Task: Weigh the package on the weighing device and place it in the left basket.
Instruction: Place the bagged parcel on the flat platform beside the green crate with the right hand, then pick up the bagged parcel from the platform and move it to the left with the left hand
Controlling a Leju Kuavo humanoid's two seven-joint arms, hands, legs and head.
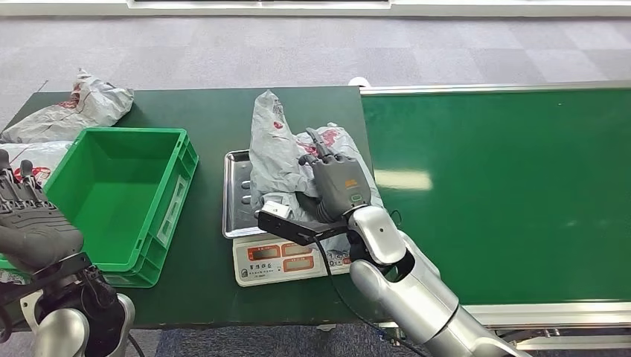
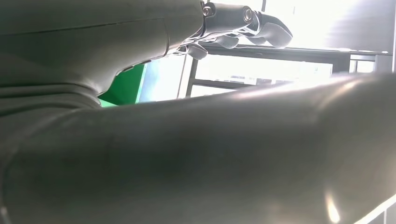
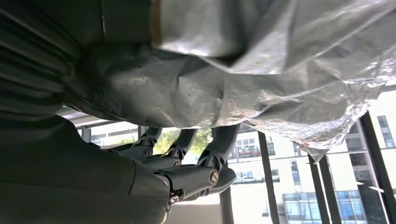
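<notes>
At the frame's center a grey package point(image 1: 279, 152) is lying on the scale point(image 1: 245, 223), with the right robot hand point(image 1: 338, 182) resting on it. The left robot hand point(image 1: 30, 219) is hovering at lower left beside the green basket point(image 1: 160, 223) on the dark worktop point(image 1: 212, 111).

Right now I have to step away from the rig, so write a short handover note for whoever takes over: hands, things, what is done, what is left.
Right hand: on the grey package, fingers against the bag; whether it truly grips it I cannot tell.
Left hand: raised at the near left corner of the green basket, holding nothing, fingers apart.
Package: lying on the metal tray of the scale, on the dark green table.
Other grey bags lie behind the basket.
Done: package is on the scale.
Left: lift it and put it into the basket, which has nothing in it.
</notes>
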